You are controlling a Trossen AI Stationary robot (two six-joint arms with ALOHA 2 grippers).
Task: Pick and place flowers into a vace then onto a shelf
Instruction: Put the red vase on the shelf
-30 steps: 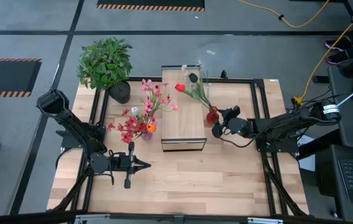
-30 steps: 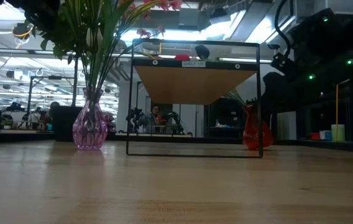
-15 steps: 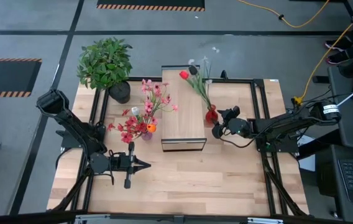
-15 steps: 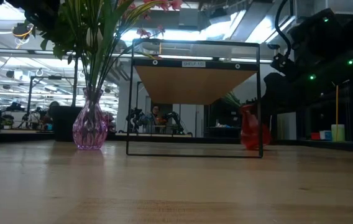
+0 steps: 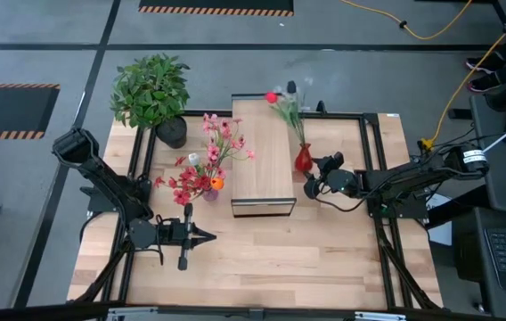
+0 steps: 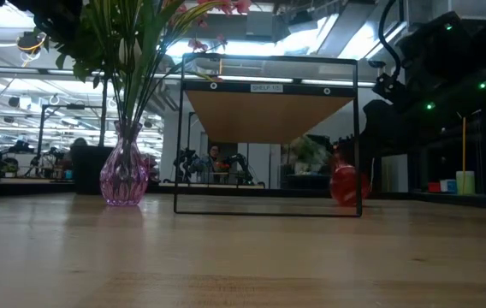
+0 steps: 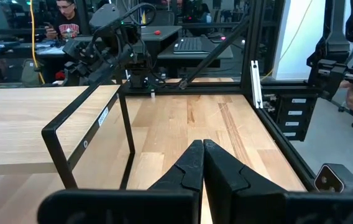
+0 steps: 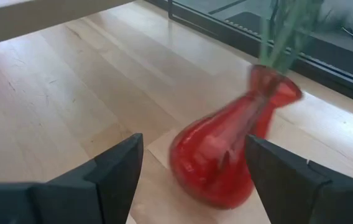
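So the red vase (image 5: 303,160) with a few flowers (image 5: 281,100) in it sits on the surface just beside the shelf (image 5: 261,160), on the side away from the pink vase (image 5: 210,192). It looks tilted and smeared in the right wrist view, so my guess is it's wobbling, not settled. The right end effector (image 5: 311,181) is right next to it with its fingers (image 8: 111,168) spread wide on either side of the vase body, gripping nothing. Probably lined up that way to grab the belly and lift it onto the shelf.

The pink vase, with its own bunch of stems, stands on the shelf's other side. The left end effector (image 5: 201,236) is parked close to the shelf, pinched shut and empty, just waiting.
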